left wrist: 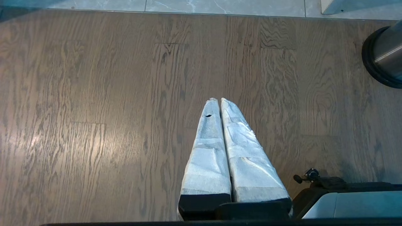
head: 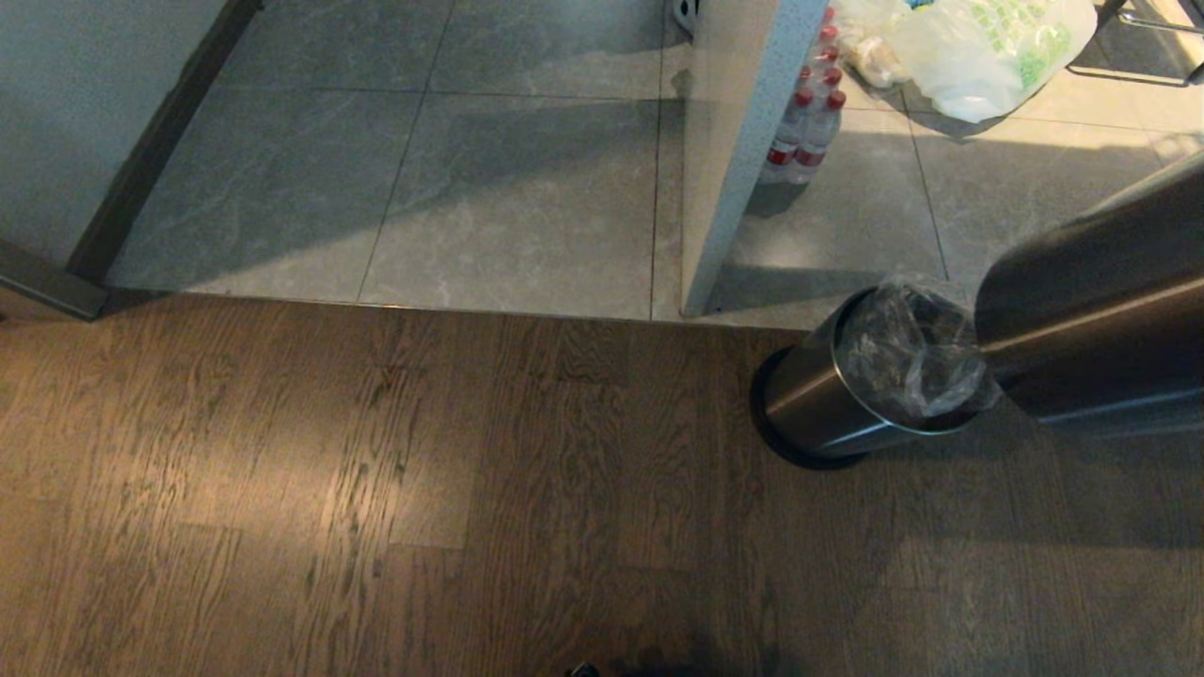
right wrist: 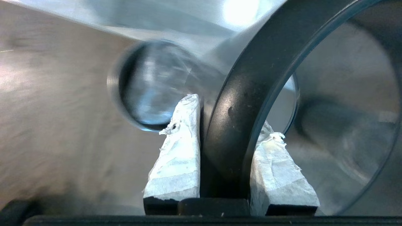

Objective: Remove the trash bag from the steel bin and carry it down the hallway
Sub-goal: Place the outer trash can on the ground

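Observation:
The steel bin (head: 818, 400) stands on the wood-plank floor with its black base down. The trash bag (head: 908, 353), clear and crinkled, lines its mouth. A larger steel cylinder (head: 1091, 310) with a black ring rim (right wrist: 248, 94) hangs close beside the bin on its right. My right gripper (right wrist: 229, 116) is shut on that black ring, one finger outside it and one inside. In the blurred right wrist view the bin (right wrist: 150, 84) shows beyond the fingers. My left gripper (left wrist: 219, 99) is shut and empty over the wood floor, with the bin's base (left wrist: 381, 59) off to one side.
The hallway tiles (head: 470, 169) begin just past the wood floor. A white partition (head: 734, 141) stands behind the bin, with water bottles (head: 809, 122) and a white bag with green print (head: 988, 47) beyond. A wall with dark skirting (head: 160, 141) runs at far left.

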Robot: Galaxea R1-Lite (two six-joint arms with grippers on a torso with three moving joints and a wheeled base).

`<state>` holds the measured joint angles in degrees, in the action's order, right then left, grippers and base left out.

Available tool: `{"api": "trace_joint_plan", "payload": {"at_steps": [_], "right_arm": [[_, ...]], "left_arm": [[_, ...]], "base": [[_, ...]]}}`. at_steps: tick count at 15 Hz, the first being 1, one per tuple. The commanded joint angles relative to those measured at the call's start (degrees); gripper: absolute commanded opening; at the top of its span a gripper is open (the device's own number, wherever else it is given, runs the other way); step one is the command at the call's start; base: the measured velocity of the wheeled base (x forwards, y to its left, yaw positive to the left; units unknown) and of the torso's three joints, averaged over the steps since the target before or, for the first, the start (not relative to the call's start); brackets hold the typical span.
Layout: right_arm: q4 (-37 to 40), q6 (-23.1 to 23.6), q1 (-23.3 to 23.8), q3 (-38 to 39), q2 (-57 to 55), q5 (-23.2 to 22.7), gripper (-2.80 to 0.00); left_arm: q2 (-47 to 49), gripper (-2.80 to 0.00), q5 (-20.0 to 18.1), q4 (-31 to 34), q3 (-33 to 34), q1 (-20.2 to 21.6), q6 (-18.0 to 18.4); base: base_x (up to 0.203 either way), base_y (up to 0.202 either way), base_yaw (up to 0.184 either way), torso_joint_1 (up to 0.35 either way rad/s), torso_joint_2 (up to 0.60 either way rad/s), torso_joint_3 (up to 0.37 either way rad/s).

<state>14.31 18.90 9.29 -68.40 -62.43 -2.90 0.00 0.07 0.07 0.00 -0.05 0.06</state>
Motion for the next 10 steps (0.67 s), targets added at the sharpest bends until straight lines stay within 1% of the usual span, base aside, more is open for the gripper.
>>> {"api": "trace_joint_plan", "payload": {"at_steps": [1,2,4,6,7,10], "right_arm": [[-0.6,0.5,4.9,-0.4,-2.4,-0.2,-2.8],[-2.2,1.0,7.1,0.4,-3.3,-0.2,-2.8],[-6.0,1.9,11.5,4.6,-5.6,-0.3,-2.8],[-9.7,1.7,14.5,6.4,-10.7,-0.4,-2.8],[-11.6,1.2,15.7,6.6,-13.7,-0.5,-2.8],[-21.4,-2.5,18.1,7.4,-24.7,-0.7,-2.8]], "left_arm": [[0.0,-2.8,0.0,0.0,0.0,0.0,0.0],[0.0,-2.8,0.0,0.0,0.0,0.0,0.0],[0.0,-2.8,0.0,0.0,0.0,0.0,0.0],[0.0,-2.8,0.0,0.0,0.0,0.0,0.0],[0.0,-2.8,0.0,0.0,0.0,0.0,0.0],[0.0,-2.8,0.0,0.0,0.0,0.0,0.0]], "base": [[0.0,0.0,0.0,0.0,0.0,0.0],[0.0,0.0,0.0,0.0,0.0,0.0],[0.0,0.0,0.0,0.0,0.0,0.0],[0.0,0.0,0.0,0.0,0.0,0.0],[0.0,0.0,0.0,0.0,0.0,0.0],[0.0,0.0,0.0,0.0,0.0,0.0]]}}
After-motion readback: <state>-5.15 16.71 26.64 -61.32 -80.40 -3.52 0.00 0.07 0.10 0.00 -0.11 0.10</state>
